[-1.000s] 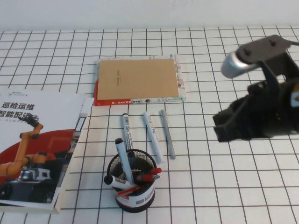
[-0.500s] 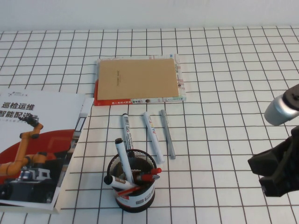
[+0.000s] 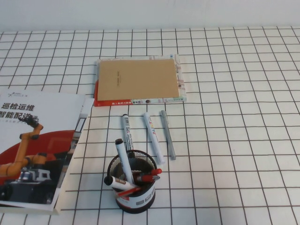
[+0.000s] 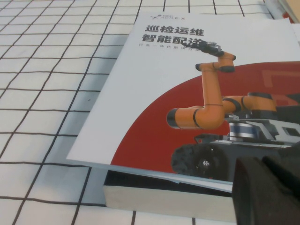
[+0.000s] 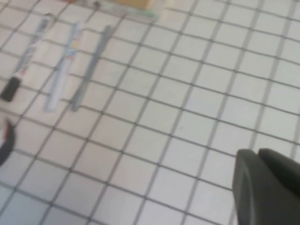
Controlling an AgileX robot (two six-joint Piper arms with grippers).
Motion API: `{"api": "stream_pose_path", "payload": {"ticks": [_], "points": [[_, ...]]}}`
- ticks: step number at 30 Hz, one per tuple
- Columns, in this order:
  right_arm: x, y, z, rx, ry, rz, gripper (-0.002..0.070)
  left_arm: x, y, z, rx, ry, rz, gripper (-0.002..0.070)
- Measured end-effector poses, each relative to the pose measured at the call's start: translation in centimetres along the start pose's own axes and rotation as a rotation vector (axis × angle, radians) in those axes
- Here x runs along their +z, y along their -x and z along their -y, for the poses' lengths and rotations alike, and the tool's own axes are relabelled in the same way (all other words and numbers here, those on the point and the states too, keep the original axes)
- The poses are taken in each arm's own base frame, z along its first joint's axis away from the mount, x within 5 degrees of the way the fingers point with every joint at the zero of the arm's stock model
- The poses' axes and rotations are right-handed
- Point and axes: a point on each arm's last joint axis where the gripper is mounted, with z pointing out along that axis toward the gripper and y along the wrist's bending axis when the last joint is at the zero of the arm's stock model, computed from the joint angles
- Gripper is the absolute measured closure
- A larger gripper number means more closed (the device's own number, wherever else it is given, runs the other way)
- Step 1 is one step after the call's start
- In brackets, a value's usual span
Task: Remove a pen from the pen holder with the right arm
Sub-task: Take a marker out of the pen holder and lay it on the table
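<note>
The black mesh pen holder (image 3: 133,185) stands near the table's front edge with several pens in it, among them a black-capped marker (image 3: 123,157) and a red pen (image 3: 149,178). Just behind it lie a marker (image 3: 127,130), a white pen (image 3: 153,137) and a grey pen (image 3: 168,134), side by side on the grid cloth. In the right wrist view these three appear again: marker (image 5: 28,56), white pen (image 5: 63,70), grey pen (image 5: 91,65). My right gripper (image 5: 258,152) is shut and empty, well off to the right of them. My left gripper (image 4: 262,161) is shut, low beside the book.
A large white-and-red book (image 3: 37,145) with a robot-arm cover (image 4: 201,93) lies at the front left. A brown notebook (image 3: 138,80) on a red-edged book sits behind the pens. Neither arm shows in the high view.
My right arm has drawn back from above the table's right side, sinking toward the front right and leaving the high view. The pens and the holder have not moved.
</note>
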Motion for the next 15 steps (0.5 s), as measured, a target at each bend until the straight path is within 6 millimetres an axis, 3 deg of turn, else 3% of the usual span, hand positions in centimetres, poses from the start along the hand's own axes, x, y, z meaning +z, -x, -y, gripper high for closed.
{"api": "stream_pose_path", "payload": {"ticks": [5,9,15], "points": [[-1.1,-6.3,2.4,0.07,-0.19,0.163,0.0692,0.0,0.0,0.0,0.0,0.0,0.0,0.0678],[-1.8,-10.9,2.8,0.11,-0.3,0.273,0.0692,0.0,0.0,0.0,0.0,0.0,0.0,0.0678],[-1.7,-14.5,2.4,0.101,-0.337,0.385,0.0692,0.0,0.0,0.0,0.0,0.0,0.0,0.0678]]}}
